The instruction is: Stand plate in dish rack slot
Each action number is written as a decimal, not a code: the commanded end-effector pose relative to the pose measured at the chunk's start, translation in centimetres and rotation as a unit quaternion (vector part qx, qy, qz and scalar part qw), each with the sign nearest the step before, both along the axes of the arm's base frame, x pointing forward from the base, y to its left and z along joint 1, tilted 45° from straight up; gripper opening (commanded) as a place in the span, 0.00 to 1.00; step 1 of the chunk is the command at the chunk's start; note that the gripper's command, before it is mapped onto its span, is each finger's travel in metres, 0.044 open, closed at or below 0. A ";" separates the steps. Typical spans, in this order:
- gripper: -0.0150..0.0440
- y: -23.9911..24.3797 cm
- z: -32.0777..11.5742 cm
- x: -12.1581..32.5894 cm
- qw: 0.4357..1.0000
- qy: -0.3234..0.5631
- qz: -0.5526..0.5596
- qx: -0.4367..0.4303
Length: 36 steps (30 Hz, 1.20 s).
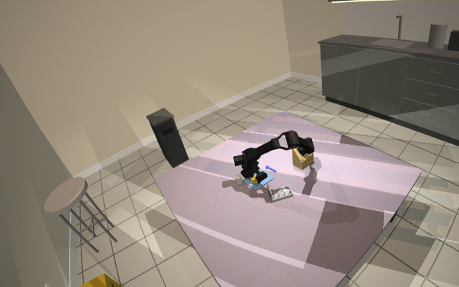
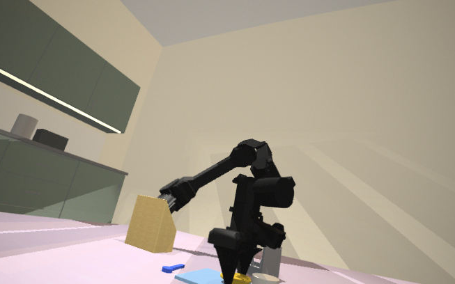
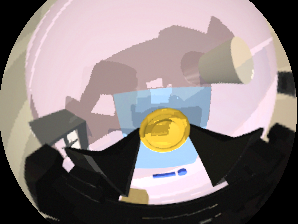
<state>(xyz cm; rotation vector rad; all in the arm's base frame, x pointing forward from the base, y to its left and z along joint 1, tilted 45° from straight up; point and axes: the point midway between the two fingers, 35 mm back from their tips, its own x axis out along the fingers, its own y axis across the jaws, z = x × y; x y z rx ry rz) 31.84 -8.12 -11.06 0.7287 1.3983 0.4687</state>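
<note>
The yellow round plate [image 1: 254, 179] [image 2: 242, 278] [image 3: 165, 131] lies flat on a light blue square mat [image 1: 268, 174] [image 2: 199, 275] [image 3: 199, 103]. My gripper [image 1: 256, 179] [image 2: 235, 278] [image 3: 164, 128] points down and is shut on the plate, with a finger at each side of its rim. In the top view the gripper hides part of the plate. The grey dish rack [image 1: 280, 193] [image 2: 272, 262] [image 3: 59, 126] stands beside the mat, with a tall end panel and small rails. Its slots are hard to make out.
A pale cup [image 1: 237, 179] [image 2: 265, 278] [image 3: 220, 66] stands near the mat, on another side from the rack. A blue spoon-like object [image 1: 270, 169] [image 2: 173, 268] [image 3: 169, 174] lies beyond the mat. A wooden block [image 1: 301, 161] [image 2: 147, 223] [image 3: 135, 195] stands farther off, by the arm's far end.
</note>
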 end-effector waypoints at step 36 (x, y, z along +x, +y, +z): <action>0.25 -12.2 11.0 -0.9 1.000 0.001 -0.002 -0.004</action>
